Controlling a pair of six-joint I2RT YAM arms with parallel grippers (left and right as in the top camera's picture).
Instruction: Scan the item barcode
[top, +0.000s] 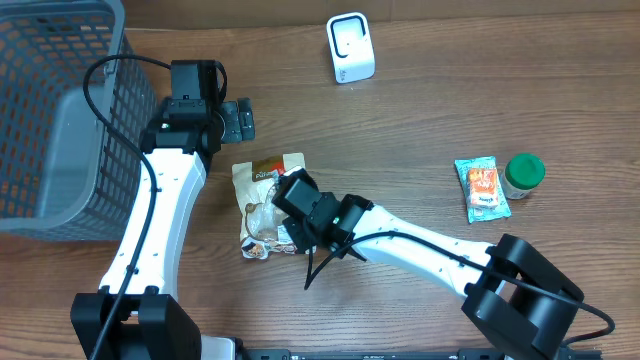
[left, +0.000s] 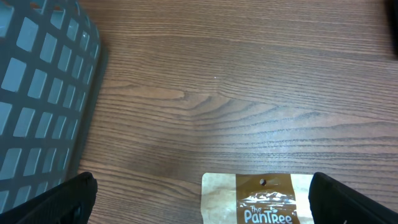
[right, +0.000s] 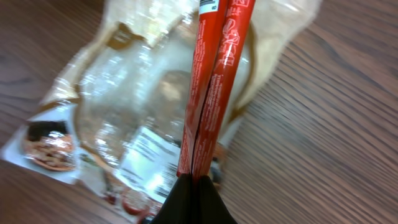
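Your right jaws (right: 194, 183) are pinched fully together on the edge of a thin red packet (right: 214, 74). The packet runs straight out ahead of them, seen edge-on. Directly beneath it, under the jaws, a brown pouch (right: 124, 106) lies flat on the desk (right: 336, 124). Its clear window and a white printed label face up, though the print is too blurred to read.

Your left jaws (left: 205, 200) stand as wide apart as they go, with nothing in them. The pouch's top edge, with its hang hole, shows between the two fingertips. A gray basket (left: 43, 93) sits to the left of the left-hand one.

The white scanner (top: 350, 48) stands well beyond both pairs of jaws. An orange packet (top: 482, 188) and a green-lidded jar (top: 523, 175) lie just beside each other, well apart from your right jaws.
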